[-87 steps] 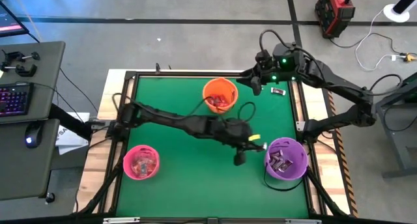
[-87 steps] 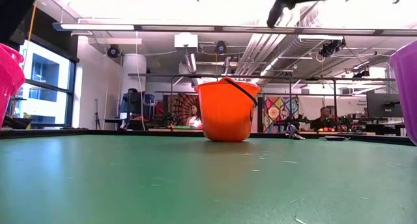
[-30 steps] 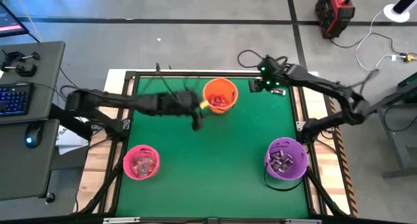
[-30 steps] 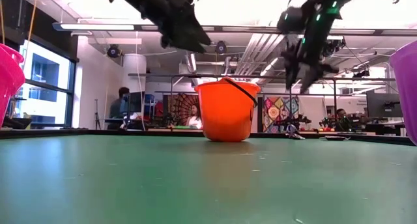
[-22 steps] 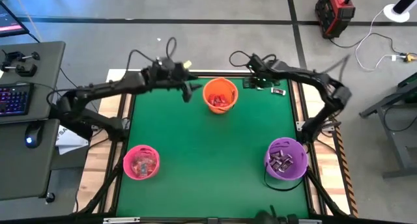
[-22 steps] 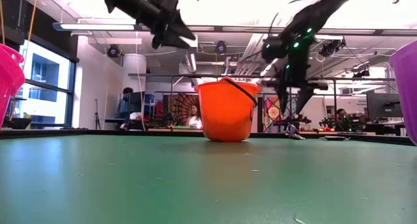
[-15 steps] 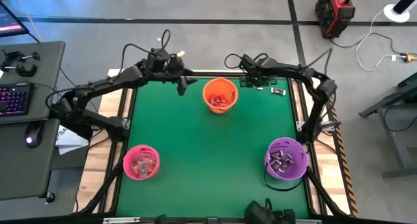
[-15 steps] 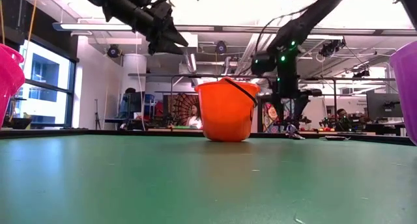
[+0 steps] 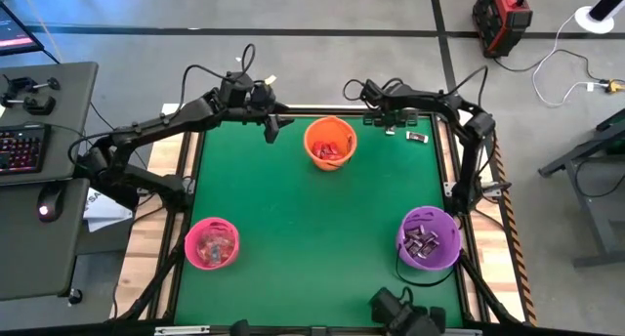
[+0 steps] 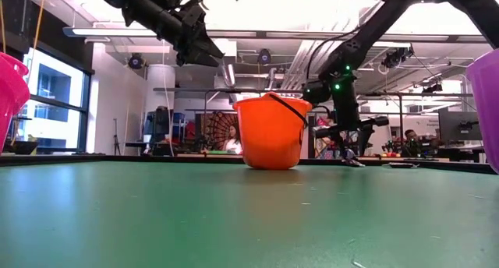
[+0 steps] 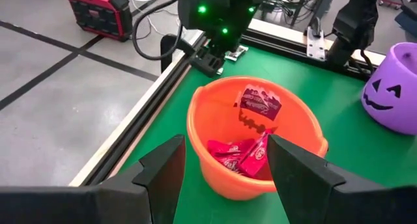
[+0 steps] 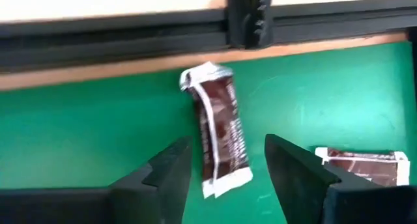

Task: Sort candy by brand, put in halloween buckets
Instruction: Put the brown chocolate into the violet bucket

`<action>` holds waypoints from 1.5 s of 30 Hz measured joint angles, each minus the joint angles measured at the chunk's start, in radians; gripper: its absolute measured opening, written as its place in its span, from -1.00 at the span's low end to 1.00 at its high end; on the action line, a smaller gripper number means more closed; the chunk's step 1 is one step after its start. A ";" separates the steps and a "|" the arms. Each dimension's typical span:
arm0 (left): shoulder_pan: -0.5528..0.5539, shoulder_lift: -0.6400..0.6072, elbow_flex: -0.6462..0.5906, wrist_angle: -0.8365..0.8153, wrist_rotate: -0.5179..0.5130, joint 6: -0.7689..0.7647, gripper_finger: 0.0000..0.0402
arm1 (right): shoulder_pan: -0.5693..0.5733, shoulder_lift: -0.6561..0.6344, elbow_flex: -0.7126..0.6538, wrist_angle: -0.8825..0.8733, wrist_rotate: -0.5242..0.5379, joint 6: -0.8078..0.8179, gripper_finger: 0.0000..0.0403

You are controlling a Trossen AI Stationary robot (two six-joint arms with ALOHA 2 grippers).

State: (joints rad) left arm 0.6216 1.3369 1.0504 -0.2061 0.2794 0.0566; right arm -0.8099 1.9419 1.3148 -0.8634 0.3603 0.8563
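Observation:
Three halloween buckets stand on the green mat: orange (image 9: 329,143) at the far middle, pink (image 9: 211,243) near left, purple (image 9: 428,236) near right. Red-wrapped candy (image 11: 238,155) lies in the orange bucket, and dark pieces lie in the purple one. My left gripper (image 9: 273,129) hangs open and empty to the left of the orange bucket, well above the mat (image 10: 204,44). My right gripper (image 9: 391,129) is open, low over the mat's far right edge. Seen from its wrist, a dark candy (image 12: 218,136) lies flat on the mat between its fingers. A second dark candy (image 12: 363,164) lies beside it.
A black frame rail (image 12: 130,35) runs along the far edge just beyond the dark candies. The orange bucket's thin handle (image 10: 287,103) hangs down over its side. The middle of the mat (image 9: 312,219) is bare. A dark object (image 9: 402,316) shows at the near edge.
My left gripper has swung away from the orange bucket's near-right side toward the table's far left edge, rising a little, then kept still. My right gripper has sunk toward the mat by the far edge and tipped to point more steeply down over the dark candies.

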 joint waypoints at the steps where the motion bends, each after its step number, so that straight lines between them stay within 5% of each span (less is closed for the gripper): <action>1: 0.000 0.000 0.000 0.000 0.000 -0.002 0.02 | -0.007 0.000 0.000 0.001 0.000 0.000 -0.09; 10: 0.000 0.000 0.000 -0.007 -0.002 -0.036 0.02 | -0.037 0.000 -0.003 0.055 -0.066 0.001 -0.52; 29: -0.011 0.000 0.000 -0.010 -0.002 -0.124 0.02 | -0.044 0.057 -0.001 0.046 -0.080 -0.054 -0.49; 34: -0.022 0.000 0.000 -0.011 -0.007 -0.111 0.02 | -0.031 0.054 -0.001 0.025 -0.073 -0.112 -0.68; 38: -0.015 -0.003 0.000 -0.011 -0.050 -0.110 0.02 | -0.009 0.007 -0.009 -0.038 -0.091 -0.185 -0.94; 45: 0.060 -0.043 0.000 -0.004 -0.086 -0.116 0.02 | 0.068 -0.218 -0.005 -0.057 -0.112 -0.293 -0.90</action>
State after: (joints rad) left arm 0.6820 1.2941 1.0504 -0.2104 0.1932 -0.0589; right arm -0.7421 1.7243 1.3094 -0.9203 0.2482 0.5632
